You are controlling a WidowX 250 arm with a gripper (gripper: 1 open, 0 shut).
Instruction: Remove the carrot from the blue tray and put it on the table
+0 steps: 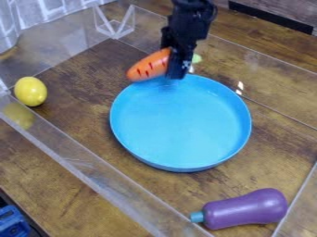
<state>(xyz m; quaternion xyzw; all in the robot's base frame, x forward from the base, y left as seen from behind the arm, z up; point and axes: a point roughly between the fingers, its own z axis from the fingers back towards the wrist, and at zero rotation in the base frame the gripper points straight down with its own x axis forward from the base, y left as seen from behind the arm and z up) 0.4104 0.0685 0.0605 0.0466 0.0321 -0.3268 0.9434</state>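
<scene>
The orange carrot [150,66] hangs in the air, tilted, above the far left rim of the blue tray [181,123]. My black gripper [180,65] comes down from above and is shut on the carrot's leafy end, whose pale green top pokes out on the right side of the fingers. The tray lies on the dark wood-grain table [74,102] with nothing in it.
A yellow lemon [30,91] sits at the left by the clear acrylic wall [50,42]. A purple eggplant [243,208] lies at the front right. Bare tabletop lies left of the tray and behind it.
</scene>
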